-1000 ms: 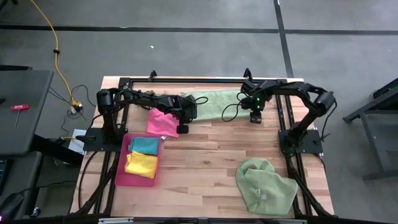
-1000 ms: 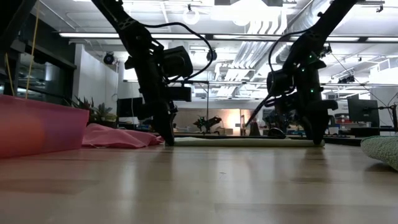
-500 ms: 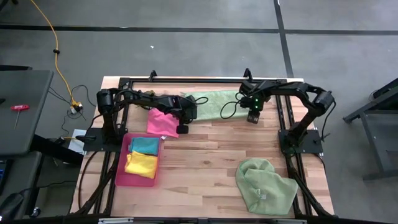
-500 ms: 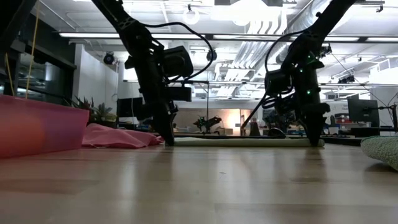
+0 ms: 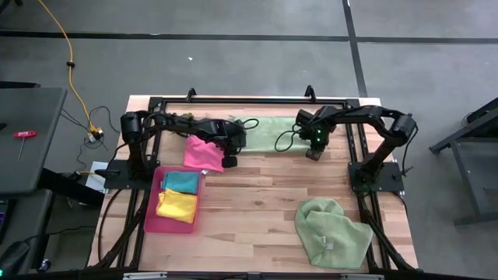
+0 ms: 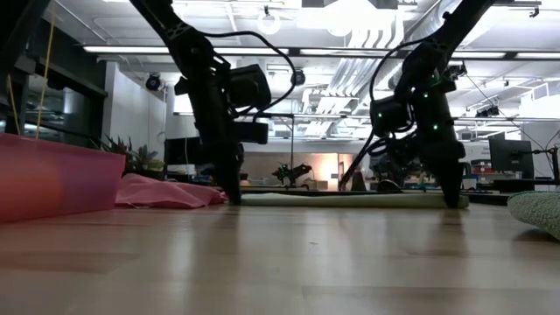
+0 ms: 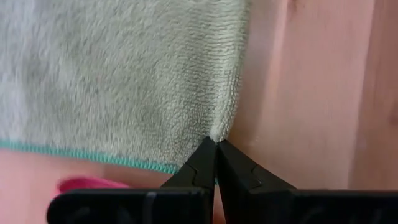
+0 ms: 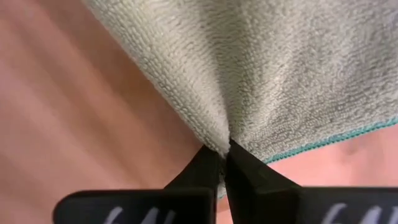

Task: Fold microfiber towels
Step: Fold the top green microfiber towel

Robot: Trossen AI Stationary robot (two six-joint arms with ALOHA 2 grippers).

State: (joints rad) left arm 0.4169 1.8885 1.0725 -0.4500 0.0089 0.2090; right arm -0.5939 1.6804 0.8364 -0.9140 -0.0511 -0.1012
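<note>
A pale green towel lies spread flat at the table's far middle; it also shows in the low view. My left gripper is shut on its near left corner and shows in the left wrist view. My right gripper is shut on its near right corner and shows in the right wrist view. A hot pink towel lies crumpled beside my left gripper. A second pale green towel lies crumpled at the near right. My left gripper pinches the towel's near left corner between its two fingertips, coming from above and pointing down. The cloth beyond the corner lies flat on the table. My right gripper pinches the towel's near right corner between its two fingertips, from above and slanting. The corner is gathered to a small peak; the rest lies on the table.
A pink tray at the near left holds a folded teal towel and a yellow towel. A spiky plant shows behind the tray in the low view. Bare wood lies in the table's middle.
My right gripper has shifted a little toward the table's left and near edge and has tipped, closing on the towel's corner. My left gripper has kept still.
</note>
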